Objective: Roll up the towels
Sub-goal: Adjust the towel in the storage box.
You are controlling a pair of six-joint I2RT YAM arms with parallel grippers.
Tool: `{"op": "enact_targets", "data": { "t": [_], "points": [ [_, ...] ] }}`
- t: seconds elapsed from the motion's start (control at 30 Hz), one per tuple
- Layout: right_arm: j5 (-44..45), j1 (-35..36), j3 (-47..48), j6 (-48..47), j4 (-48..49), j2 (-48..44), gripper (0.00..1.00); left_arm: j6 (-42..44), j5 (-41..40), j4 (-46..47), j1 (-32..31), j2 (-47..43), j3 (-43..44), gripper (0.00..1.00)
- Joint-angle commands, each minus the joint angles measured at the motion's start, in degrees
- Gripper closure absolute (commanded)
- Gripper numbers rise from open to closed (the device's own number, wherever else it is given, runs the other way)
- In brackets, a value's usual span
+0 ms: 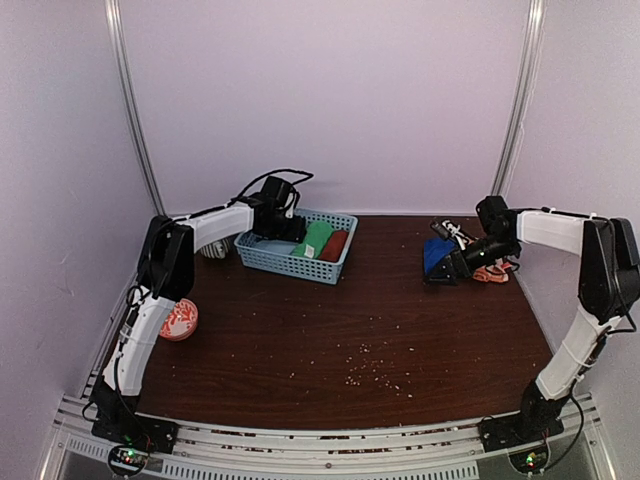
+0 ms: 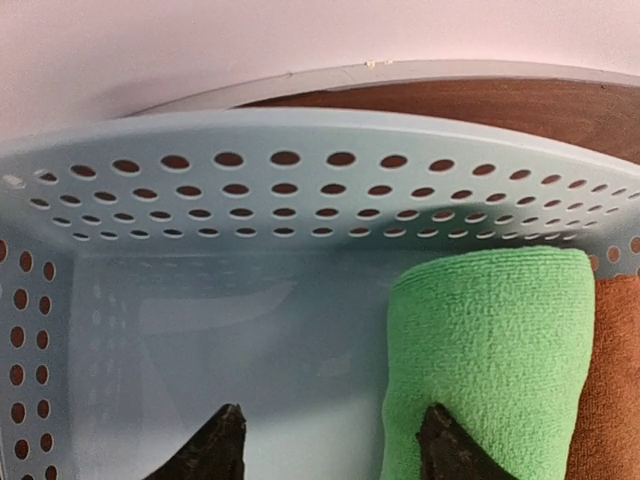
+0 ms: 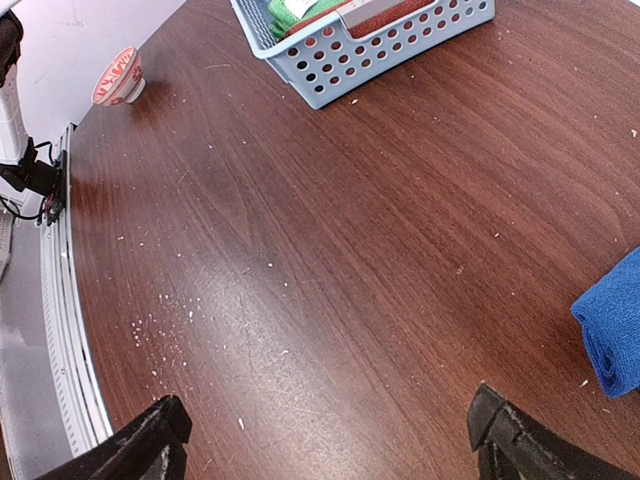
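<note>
In the left wrist view a bright green towel (image 2: pixel 490 350) lies rolled inside the basket (image 2: pixel 200 180), with a rust-red towel (image 2: pixel 615 380) against its right side. My left gripper (image 2: pixel 335 450) hangs open over the basket floor. Its right fingertip (image 2: pixel 450 450) is in front of the green roll's left edge, and nothing sits between the fingers. The top view shows a blue towel (image 1: pixel 437 258) at the right, partly under my right gripper (image 1: pixel 452 266), and an orange patterned towel (image 1: pixel 490 273) to the right of it. My right gripper (image 3: pixel 330 445) is open over bare wood, with the blue towel (image 3: pixel 615 335) just behind it.
The light blue basket (image 1: pixel 262 257) stands at the back left of the dark wooden table (image 1: pixel 340 330). A round orange-and-white bowl (image 1: pixel 180 320) sits near the left edge. Pale crumbs lie scattered over the middle front. A metal rail runs along the near edge.
</note>
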Motion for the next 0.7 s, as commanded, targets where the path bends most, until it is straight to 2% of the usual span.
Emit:
{"op": "enact_targets", "data": {
  "t": [0.0,0.17,0.3,0.47,0.67],
  "points": [
    [0.21,-0.15,1.57,-0.39,-0.61,0.08,0.0,-0.87,-3.36,1.72,0.2,-3.68,-3.03,0.35],
    [0.83,-0.16,1.97,-0.22,-0.7,-0.26,0.0,0.63,-7.28,1.45,0.7,-8.3,-6.65,0.27],
    [2.95,-0.16,3.06,0.19,-0.79,-2.04,0.0,2.73,-7.44,1.52,0.69,-11.95,-7.82,0.26],
    [6.03,-0.16,5.52,2.25,-0.02,-5.99,0.0,3.87,-5.95,2.86,0.68,-19.03,-10.92,0.34],
    [16.78,-0.31,8.88,8.89,4.49,-10.23,0.0,7.2,-1.44,4.97,0.69,-30.28,-18.27,0.36]
  ]
}}
